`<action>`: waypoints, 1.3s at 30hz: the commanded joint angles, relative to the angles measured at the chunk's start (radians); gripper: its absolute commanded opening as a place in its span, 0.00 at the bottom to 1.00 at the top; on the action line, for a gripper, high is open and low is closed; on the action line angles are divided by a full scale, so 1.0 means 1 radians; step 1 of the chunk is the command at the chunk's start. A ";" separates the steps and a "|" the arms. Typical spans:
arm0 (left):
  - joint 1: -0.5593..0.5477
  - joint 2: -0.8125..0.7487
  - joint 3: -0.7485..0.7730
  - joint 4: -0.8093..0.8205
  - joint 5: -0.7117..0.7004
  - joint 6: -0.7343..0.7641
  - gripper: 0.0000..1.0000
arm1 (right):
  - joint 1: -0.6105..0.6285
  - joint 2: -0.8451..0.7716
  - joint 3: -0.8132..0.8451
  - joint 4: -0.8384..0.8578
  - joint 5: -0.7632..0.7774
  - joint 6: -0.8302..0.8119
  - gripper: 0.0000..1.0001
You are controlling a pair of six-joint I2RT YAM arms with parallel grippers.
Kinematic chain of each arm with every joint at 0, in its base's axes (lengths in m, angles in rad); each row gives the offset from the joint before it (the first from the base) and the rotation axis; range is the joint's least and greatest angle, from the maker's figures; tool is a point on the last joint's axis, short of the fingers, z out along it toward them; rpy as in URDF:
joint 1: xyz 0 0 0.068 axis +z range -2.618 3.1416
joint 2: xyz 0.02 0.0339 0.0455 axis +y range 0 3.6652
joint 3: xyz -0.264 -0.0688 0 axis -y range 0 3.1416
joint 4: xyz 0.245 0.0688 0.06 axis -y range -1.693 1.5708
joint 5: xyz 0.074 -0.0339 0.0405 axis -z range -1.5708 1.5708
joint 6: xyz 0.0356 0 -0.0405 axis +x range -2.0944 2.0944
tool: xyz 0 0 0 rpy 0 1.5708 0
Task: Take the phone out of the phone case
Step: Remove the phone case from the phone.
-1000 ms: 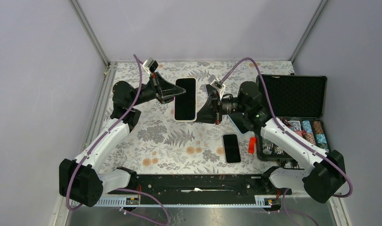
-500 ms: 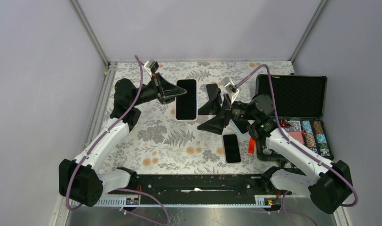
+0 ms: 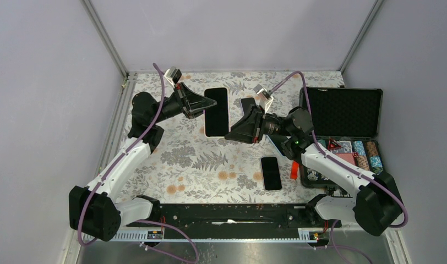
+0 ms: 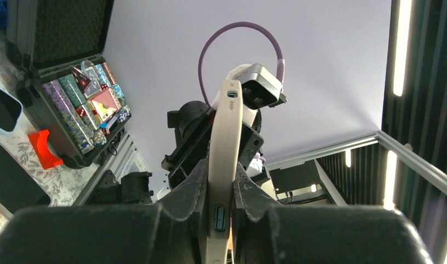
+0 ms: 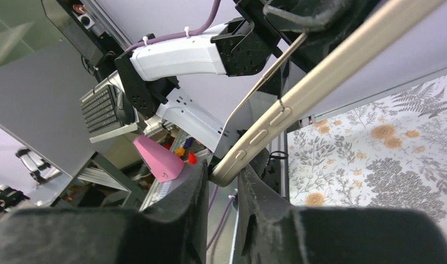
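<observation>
**Cased phone held in the air, left of the chip box**

Top view: The left tool (image 3: 209,104) is clamped on the long edge of the phone case (image 3: 206,132) that faces away from the chip box (image 3: 342,113). It holds the phone case clear of the counter (image 3: 188,165), well left of the box. The phone (image 3: 216,110) sits in the phone case, screen up. The right tool (image 3: 230,135) reaches from the box side to the near corner of the phone case. A second phone (image 3: 271,172) and a red part (image 3: 294,169) lie just beside the box's near left corner.

Left wrist view: The phone case (image 4: 224,137) appears edge-on, right of the chip box (image 4: 72,104), with the left tool (image 4: 221,179) pressed on both faces.

Right wrist view: The corner of the phone case (image 5: 232,165) lies between the fingers (image 5: 183,203) of the right tool (image 5: 221,171). They stand narrowly apart. Whether they grip cannot be told.
</observation>
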 commanded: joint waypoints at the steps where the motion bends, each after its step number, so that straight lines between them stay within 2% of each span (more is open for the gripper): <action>1: -0.009 -0.030 0.031 0.120 -0.015 -0.081 0.00 | -0.003 -0.011 0.032 -0.085 -0.014 -0.139 0.11; 4: -0.011 -0.033 0.024 0.149 -0.009 -0.107 0.00 | -0.004 -0.023 0.068 -0.268 -0.048 -0.296 0.00; 9: -0.011 -0.037 0.019 0.162 -0.006 -0.125 0.00 | -0.003 -0.050 0.131 -0.574 -0.023 -0.534 0.00; 19: -0.022 -0.023 0.027 0.180 0.012 -0.158 0.00 | -0.003 -0.067 0.203 -0.846 -0.050 -0.757 0.00; 31: -0.031 0.000 0.028 0.135 0.025 -0.134 0.00 | -0.003 -0.056 0.264 -0.964 -0.139 -0.880 0.00; 39: -0.035 0.025 0.018 0.126 0.015 -0.119 0.00 | -0.003 -0.050 0.262 -0.944 -0.151 -0.864 0.00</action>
